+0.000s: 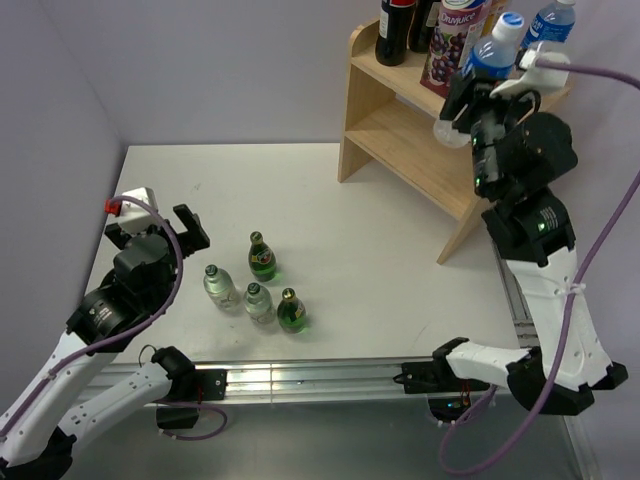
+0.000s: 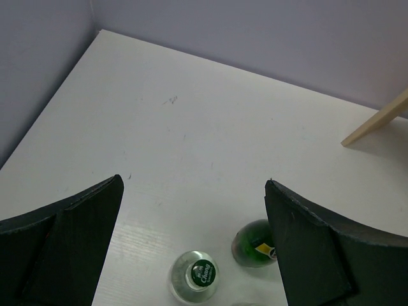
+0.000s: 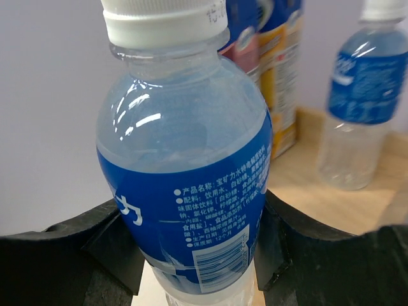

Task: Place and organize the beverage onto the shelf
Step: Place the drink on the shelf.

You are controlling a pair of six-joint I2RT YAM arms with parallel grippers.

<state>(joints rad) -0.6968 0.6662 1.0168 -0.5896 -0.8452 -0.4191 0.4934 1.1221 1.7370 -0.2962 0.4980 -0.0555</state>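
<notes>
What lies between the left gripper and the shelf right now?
Bare table between left gripper and shelf, seen in the top view.

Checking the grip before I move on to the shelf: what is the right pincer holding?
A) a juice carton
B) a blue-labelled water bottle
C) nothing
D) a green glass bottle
B: the right pincer is clamped on both sides of a clear water bottle with a blue label and white cap, up by the shelf.
</notes>
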